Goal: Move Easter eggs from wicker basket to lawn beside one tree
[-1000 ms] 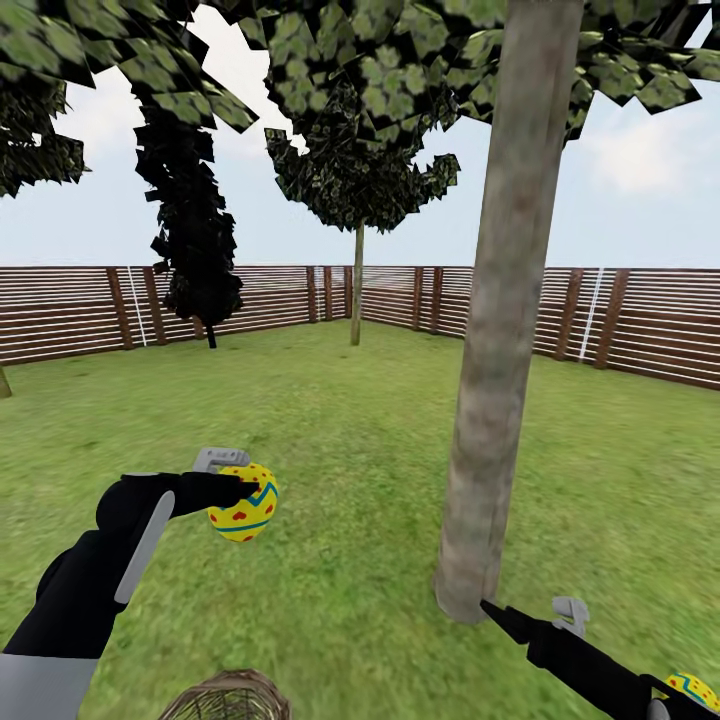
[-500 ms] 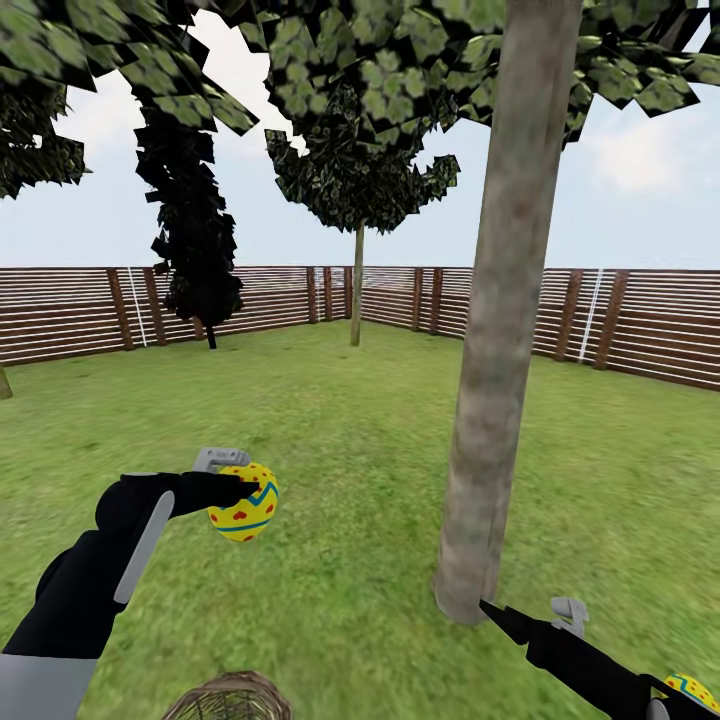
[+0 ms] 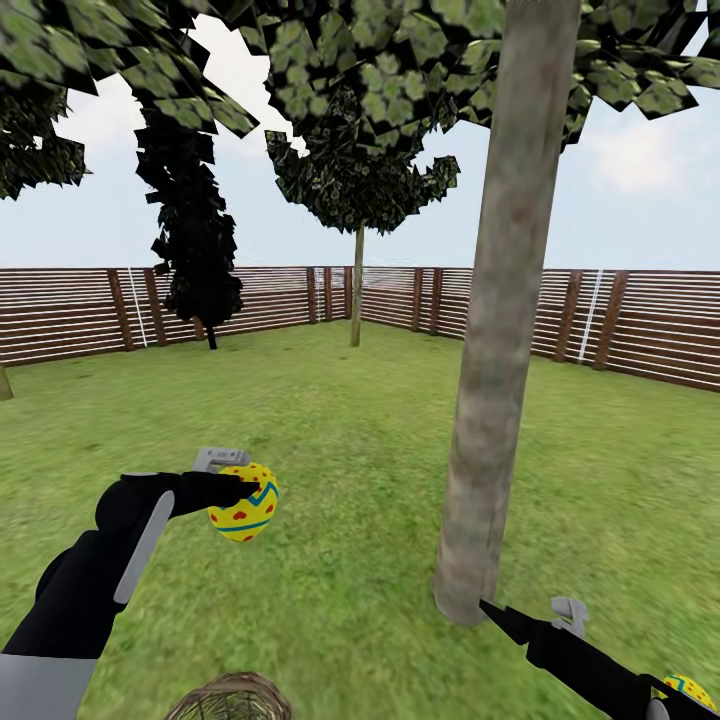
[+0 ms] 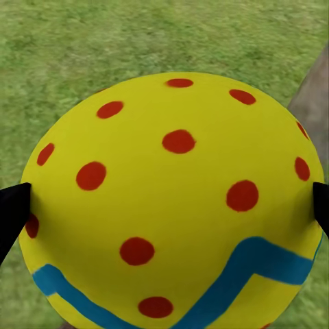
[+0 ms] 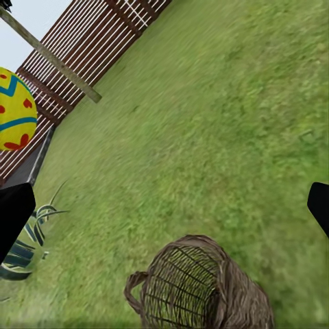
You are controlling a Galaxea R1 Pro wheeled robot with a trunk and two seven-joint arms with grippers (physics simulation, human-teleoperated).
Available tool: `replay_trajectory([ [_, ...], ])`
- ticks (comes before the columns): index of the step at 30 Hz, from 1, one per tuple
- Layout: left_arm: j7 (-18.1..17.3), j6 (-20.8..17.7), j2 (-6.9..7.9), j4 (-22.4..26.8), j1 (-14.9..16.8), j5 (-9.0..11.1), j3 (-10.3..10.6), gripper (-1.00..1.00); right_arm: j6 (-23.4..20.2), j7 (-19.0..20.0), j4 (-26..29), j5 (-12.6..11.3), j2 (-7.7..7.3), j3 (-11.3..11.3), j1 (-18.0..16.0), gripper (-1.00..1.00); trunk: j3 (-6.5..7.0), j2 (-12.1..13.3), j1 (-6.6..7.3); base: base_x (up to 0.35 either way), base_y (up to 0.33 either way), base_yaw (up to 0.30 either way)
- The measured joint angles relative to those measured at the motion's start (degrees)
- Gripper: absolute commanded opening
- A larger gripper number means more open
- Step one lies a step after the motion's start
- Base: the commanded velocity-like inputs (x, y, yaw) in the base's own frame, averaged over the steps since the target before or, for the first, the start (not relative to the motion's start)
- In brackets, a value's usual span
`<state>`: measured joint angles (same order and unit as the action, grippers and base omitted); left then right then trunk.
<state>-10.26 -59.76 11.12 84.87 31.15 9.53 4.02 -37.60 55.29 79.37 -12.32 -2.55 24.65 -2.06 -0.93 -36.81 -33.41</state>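
Note:
My left gripper [image 3: 238,492] is shut on a yellow Easter egg [image 3: 245,510] with red dots and a blue zigzag band, held above the lawn [image 3: 330,440] left of the tree. In the left wrist view this egg [image 4: 178,192] sits between the two black fingertips [image 4: 12,209]. The thick grey-brown tree [image 3: 495,400] stands just right of centre. My right gripper [image 3: 500,617] is open by the foot of the trunk, nothing between its fingers [image 5: 14,219]. A second egg [image 3: 690,688] shows at the lower right corner, partly behind the right arm. The wicker basket [image 5: 195,288] stands on the grass; no egg shows inside it.
The basket's rim [image 3: 228,697] is at the view's lower edge, between my arms. A brown slat fence [image 3: 640,320] encloses the garden. A slim tree [image 3: 356,290] and a narrow dark tree [image 3: 195,250] stand far back. Open grass lies all around the trunk.

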Motion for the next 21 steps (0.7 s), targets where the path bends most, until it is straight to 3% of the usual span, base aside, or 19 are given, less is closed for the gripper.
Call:
replay_trajectory([
  [21, 0.0, 0.0, 0.0, 0.0, 0.0, 0.0, 0.1, -1.0, 0.0, 0.0, 0.0, 0.0, 0.08, 0.0, 0.0, 1.0, 3.69, 8.4, 4.61, 0.0, 0.0, 0.0],
])
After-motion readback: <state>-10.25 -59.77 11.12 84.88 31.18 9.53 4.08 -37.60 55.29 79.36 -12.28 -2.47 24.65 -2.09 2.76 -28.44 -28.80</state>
